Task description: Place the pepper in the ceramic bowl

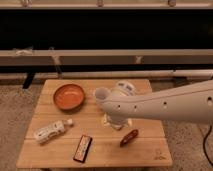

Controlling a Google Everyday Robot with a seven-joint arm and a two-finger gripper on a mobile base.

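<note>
Gripper low over the middle of the table, open. Pepper loose near front edge, right of centre. Bowl at back-left corner. Risk: off-centre descent nudging the glossy pepper off the front edge.

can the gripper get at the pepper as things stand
Probably yes: the gripper hangs close beside the pepper, which lies in the open on the table with nothing on it or between them.
</note>
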